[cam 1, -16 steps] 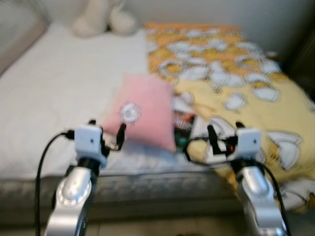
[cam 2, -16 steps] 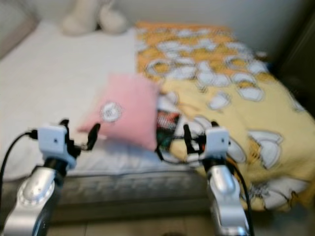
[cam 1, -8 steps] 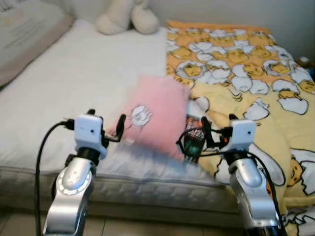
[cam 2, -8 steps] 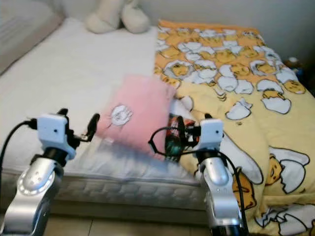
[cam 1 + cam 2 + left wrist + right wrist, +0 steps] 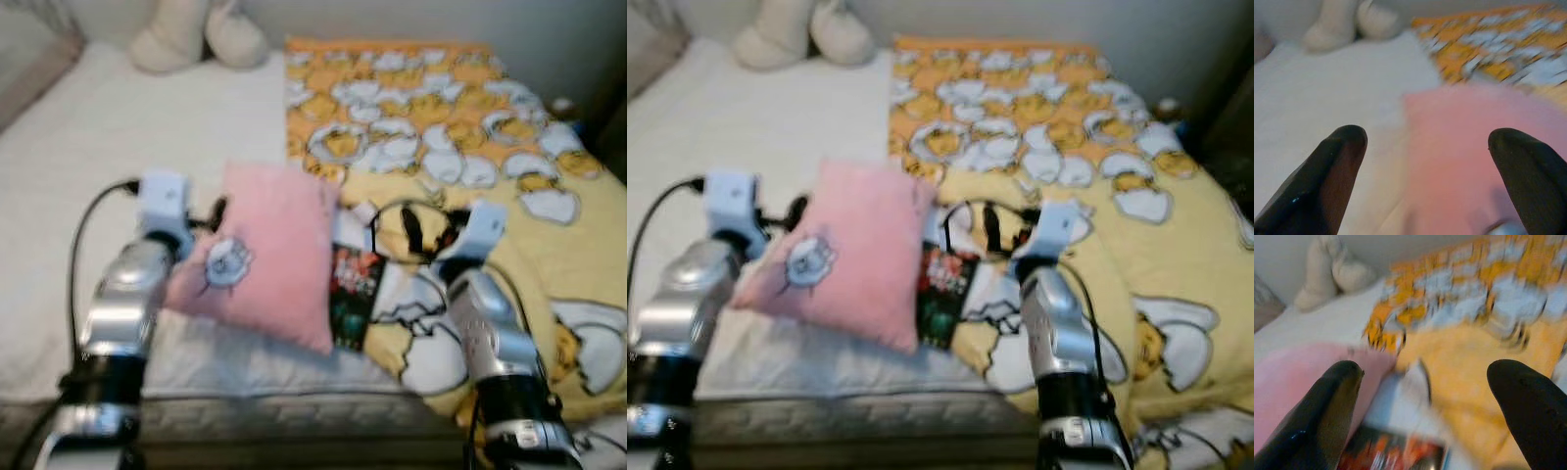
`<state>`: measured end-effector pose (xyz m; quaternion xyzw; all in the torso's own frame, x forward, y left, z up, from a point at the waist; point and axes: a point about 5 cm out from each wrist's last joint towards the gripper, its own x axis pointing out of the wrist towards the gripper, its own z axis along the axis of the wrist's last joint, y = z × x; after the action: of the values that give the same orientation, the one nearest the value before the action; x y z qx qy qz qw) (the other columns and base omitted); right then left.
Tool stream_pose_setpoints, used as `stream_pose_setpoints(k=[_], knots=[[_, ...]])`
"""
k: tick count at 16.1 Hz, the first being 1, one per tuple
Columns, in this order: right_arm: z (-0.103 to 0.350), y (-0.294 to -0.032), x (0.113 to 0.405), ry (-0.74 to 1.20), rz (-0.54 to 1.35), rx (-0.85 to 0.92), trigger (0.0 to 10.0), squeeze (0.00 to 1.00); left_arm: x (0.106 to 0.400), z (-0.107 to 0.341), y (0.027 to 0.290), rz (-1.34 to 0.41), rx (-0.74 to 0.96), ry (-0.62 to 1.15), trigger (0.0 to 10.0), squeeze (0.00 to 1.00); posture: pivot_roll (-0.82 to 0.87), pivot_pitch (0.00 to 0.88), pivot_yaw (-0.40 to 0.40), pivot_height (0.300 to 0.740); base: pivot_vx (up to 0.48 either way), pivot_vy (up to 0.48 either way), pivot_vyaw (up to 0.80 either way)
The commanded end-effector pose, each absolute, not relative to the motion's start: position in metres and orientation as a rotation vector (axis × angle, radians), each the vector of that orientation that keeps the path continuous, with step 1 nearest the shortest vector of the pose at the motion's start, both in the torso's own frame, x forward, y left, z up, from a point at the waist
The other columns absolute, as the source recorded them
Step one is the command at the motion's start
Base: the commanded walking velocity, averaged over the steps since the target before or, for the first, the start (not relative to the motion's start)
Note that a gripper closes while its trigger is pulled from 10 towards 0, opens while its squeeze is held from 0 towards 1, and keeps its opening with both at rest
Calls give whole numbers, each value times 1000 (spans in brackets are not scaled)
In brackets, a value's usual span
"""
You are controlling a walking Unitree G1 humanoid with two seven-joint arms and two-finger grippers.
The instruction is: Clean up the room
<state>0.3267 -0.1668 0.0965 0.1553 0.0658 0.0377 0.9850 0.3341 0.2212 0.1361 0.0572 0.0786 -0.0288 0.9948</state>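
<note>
Both arms have reached forward; left fingers (image 5: 1344, 161) spread wide, empty, beside pink pillow (image 5: 260, 257).

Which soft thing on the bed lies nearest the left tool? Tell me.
The pink pillow, right beside the left tool. The cream plush toy sits far off at the head of the bed.

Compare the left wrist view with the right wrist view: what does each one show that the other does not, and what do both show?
Left wrist view alone: the left gripper with its fingers open, over the pink pillow's left edge. Right wrist view alone: the right gripper, also open, above a dark book lying between pillow and blanket. Both share the pink pillow, the white sheet, the yellow patterned blanket and the cream plush toy at the far end.
</note>
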Motion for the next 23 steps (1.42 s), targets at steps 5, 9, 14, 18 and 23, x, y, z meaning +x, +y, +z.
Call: stream_pose_setpoints(k=[5,9,14,18,23], knots=[[73,-152,330,272,109,601,10000,0,346,118,250,-101,-110,274,10000,0,-26,0,69,736,0,0,0],[83,-138,339,272,176,744,10000,0,354,119,237,-199,-217,242,10000,0,-35,0,58,736,0,0,0],[78,-113,339,354,254,818,10000,0,356,94,208,-309,-267,341,10000,0,-41,0,45,736,0,0,0],[68,-80,339,505,291,914,10000,0,356,82,186,-365,-249,416,10000,0,-51,0,38,736,0,0,0],[57,-63,335,614,248,888,0,0,352,68,164,-439,-121,516,0,0,-38,0,29,736,0,0,0]])
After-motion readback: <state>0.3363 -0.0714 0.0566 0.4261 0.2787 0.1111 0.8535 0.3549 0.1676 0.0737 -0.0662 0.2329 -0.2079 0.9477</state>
